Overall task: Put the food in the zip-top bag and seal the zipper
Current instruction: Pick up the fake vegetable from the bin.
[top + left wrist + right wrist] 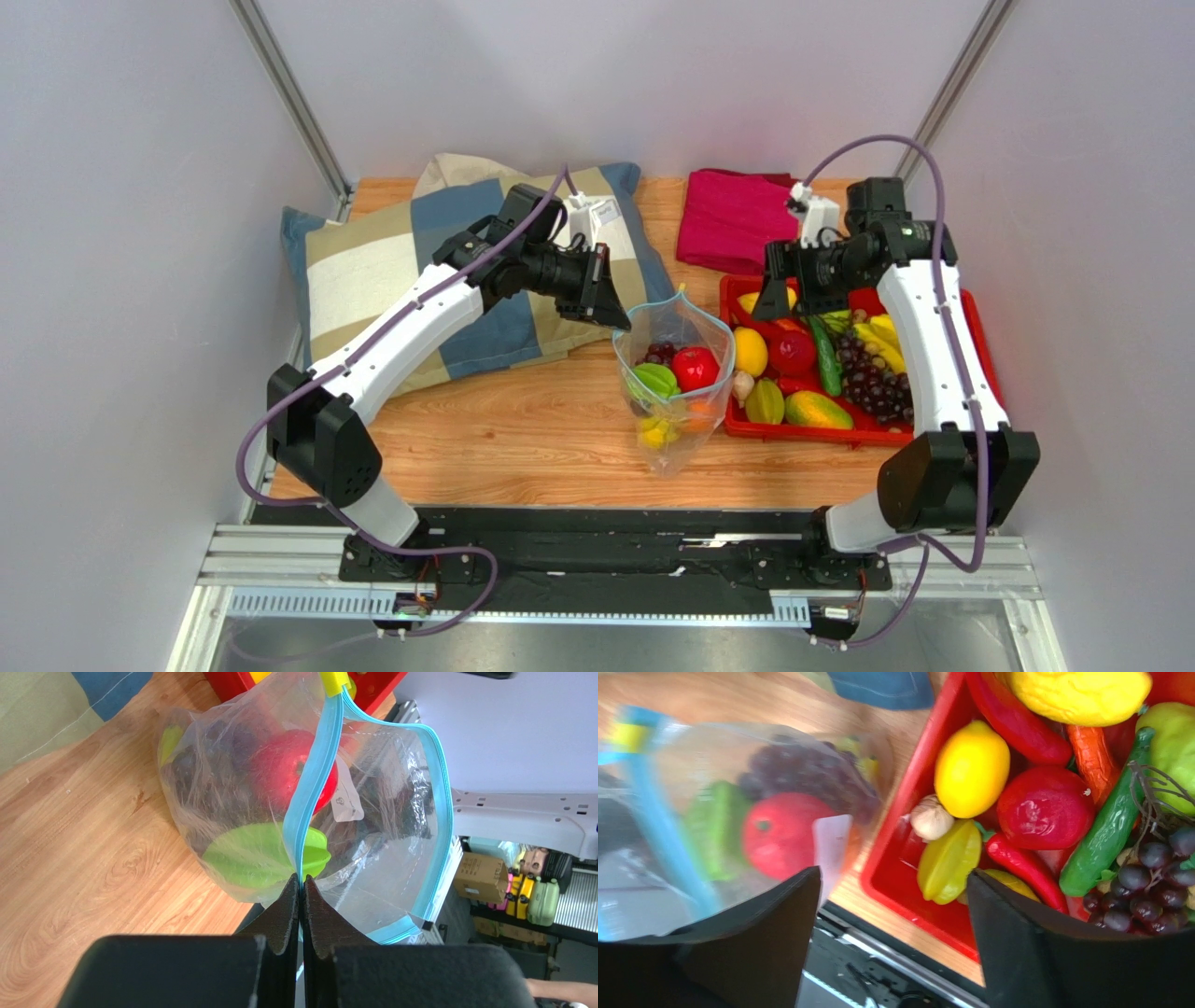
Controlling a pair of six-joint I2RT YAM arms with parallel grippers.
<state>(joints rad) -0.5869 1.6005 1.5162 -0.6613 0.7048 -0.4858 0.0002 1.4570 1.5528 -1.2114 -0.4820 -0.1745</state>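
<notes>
The zip-top bag (673,381) stands upright on the wooden table with its mouth held open. My left gripper (613,301) is shut on the teal-blue zipper (314,791) at the bag's rim, and its fingertips (289,892) pinch the strip. Inside the bag lie a red apple (284,766), a green fruit (256,857) and dark grapes (657,352). My right gripper (892,876) is open and holds nothing. It hovers over the left edge of the red tray (807,436), between bag and tray. More food fills the tray: a lemon (971,766), a starfruit (947,871), a red fruit (1045,808).
A checked pillow (407,280) lies at the back left under the left arm. A pink cloth (732,217) sits at the back, behind the tray. The tray also holds a cucumber (1106,840), purple grapes (1151,882), a garlic bulb (931,817) and red chillies.
</notes>
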